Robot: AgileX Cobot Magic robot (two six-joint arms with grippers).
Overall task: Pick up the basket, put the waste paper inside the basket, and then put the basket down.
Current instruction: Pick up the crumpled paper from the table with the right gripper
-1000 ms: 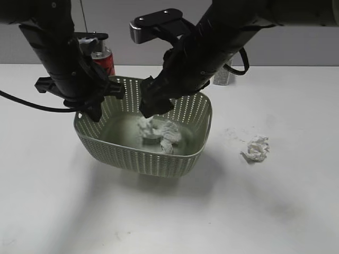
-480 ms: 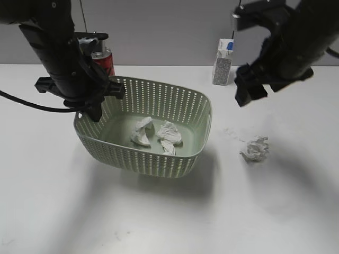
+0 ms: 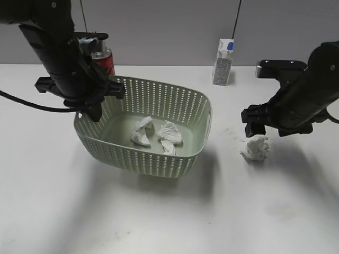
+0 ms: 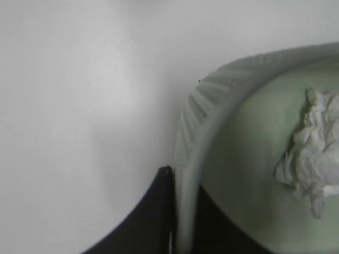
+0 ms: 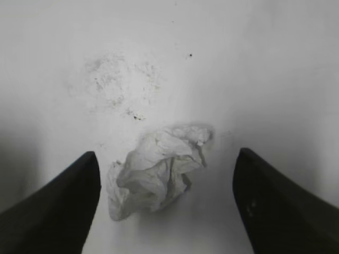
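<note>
The pale green basket (image 3: 183, 114) hangs tilted above the table, its left rim pinched in my left gripper (image 3: 95, 108). The left wrist view shows the jaws (image 4: 183, 211) shut on the basket rim (image 4: 212, 106). Inside lie crumpled white paper wads (image 3: 142, 132) (image 3: 168, 135); one shows in the left wrist view (image 4: 312, 159). Another waste paper wad (image 3: 256, 147) lies on the table right of the basket. My right gripper (image 3: 265, 127) hovers just above it, open; in the right wrist view its jaws (image 5: 167, 206) straddle the wad (image 5: 156, 172).
A red soda can (image 3: 103, 59) stands behind the basket, partly hidden by my left arm. A white-and-grey carton with a blue mark (image 3: 223, 62) stands at the back. The white table (image 3: 169, 222) stretches toward the front.
My right gripper has left the basket, swung right and come down over the wad on the table. A wad now lies in the basket. The left arm and basket have not moved.
</note>
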